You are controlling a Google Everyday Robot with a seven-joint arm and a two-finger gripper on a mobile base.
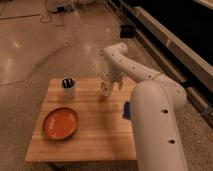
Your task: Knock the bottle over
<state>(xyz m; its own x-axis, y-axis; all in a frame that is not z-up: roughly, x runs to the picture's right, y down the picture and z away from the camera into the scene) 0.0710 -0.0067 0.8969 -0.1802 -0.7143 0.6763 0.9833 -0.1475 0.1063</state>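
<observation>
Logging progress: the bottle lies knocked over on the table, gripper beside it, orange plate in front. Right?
No: the camera view shows the bottle standing upright on the table. The gripper is beside it and the orange plate in front, as said.

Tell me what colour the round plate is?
The plate is orange, clearest in the camera view. The end effector hangs beside the bottle.
</observation>
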